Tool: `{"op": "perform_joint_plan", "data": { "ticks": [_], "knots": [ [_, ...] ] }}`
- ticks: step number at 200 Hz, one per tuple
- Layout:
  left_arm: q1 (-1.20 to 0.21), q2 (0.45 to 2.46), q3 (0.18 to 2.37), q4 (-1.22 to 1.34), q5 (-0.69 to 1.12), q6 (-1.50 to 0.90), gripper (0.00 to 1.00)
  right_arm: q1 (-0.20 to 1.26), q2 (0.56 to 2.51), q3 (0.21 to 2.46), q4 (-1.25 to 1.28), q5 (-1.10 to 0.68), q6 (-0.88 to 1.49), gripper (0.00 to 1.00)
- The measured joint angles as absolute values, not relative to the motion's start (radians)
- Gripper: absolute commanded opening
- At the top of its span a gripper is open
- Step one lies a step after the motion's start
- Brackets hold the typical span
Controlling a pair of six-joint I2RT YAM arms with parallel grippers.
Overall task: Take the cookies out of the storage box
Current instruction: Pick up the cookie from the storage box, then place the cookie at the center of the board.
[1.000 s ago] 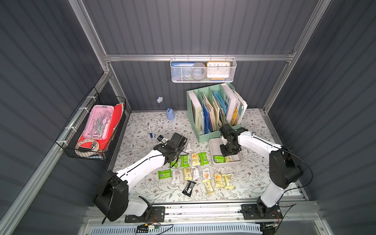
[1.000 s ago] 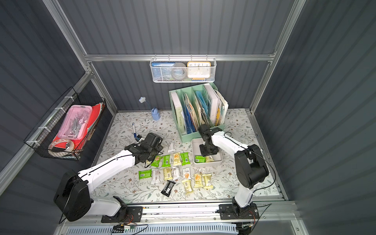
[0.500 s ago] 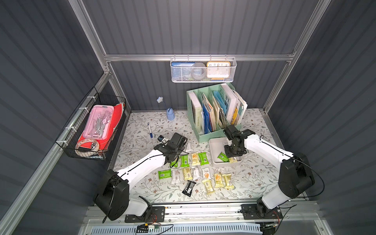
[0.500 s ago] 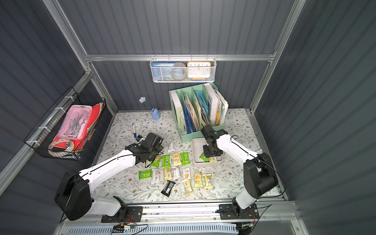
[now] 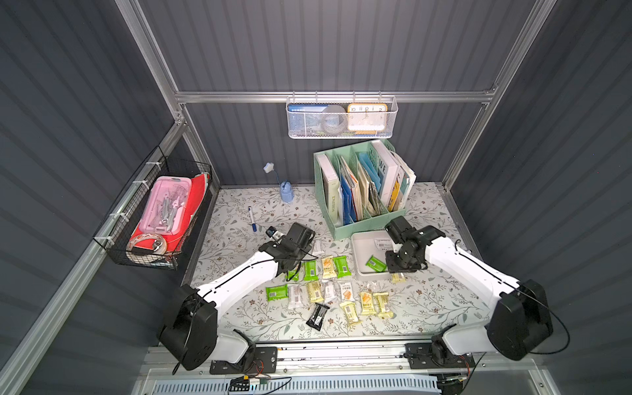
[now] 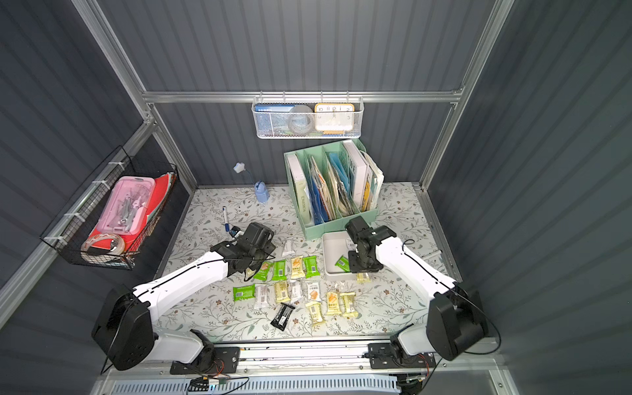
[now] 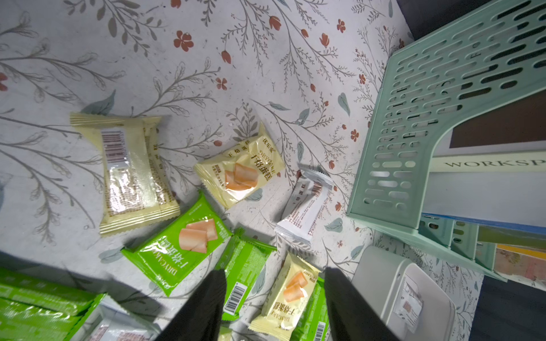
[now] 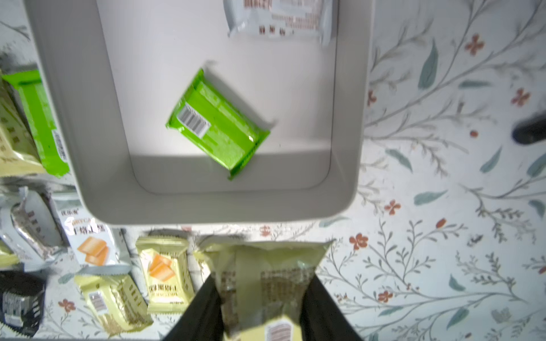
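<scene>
storage box (image 8: 206, 206): grey plastic, rounded corners, glossy green packet (image 8: 217, 124) + silver packet (image 8: 280, 17) inside | right end effector (image 8: 263, 295): pinching crinkly yellow packet (image 8: 266, 265) just outside its rim | left end effector (image 7: 276, 280): jaws apart, empty, over loose cookies (image 7: 239, 171) on floral surface (image 7: 147, 44)

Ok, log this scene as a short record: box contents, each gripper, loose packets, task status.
box: two packets inside
in box: green packet; white packet
right gripper: shut on yellow packet, just outside the box rim
left gripper: open, empty, over the table packets
table packets: green, yellow and white, plus one black packet, in rough rows beside the box
task: not finished
</scene>
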State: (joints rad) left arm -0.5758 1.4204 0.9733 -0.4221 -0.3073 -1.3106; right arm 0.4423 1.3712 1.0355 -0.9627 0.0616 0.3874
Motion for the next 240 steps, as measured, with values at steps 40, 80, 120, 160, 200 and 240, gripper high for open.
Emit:
{"op": "perform_joint_plan", "data": {
  "ticks": [40,80,120,160,200,240],
  "knots": [
    [-0.575,1.446,0.976,-0.406,-0.289,-1.297,0.59,0.443,1.234,0.872,-0.979,-0.005,0.554,0.40],
    [-0.575,1.447,0.980,-0.403,-0.279,-1.293,0.59,0.445,1.159,0.756,-0.957,-0.031,0.678,0.40],
    [-0.575,1.447,0.980,-0.402,-0.272,-1.288,0.59,0.445,1.196,0.730,-0.889,-0.034,0.722,0.40],
    [-0.575,1.448,0.980,-0.402,-0.269,-1.277,0.59,0.445,1.335,0.719,-0.809,-0.018,0.721,0.41],
    [-0.575,1.452,0.982,-0.400,-0.268,-1.258,0.59,0.445,1.367,0.707,-0.769,-0.001,0.717,0.56],
    [-0.575,1.475,1.004,-0.384,-0.249,-1.222,0.61,0.445,1.325,0.701,-0.778,0.004,0.716,0.65]
  ]
}}
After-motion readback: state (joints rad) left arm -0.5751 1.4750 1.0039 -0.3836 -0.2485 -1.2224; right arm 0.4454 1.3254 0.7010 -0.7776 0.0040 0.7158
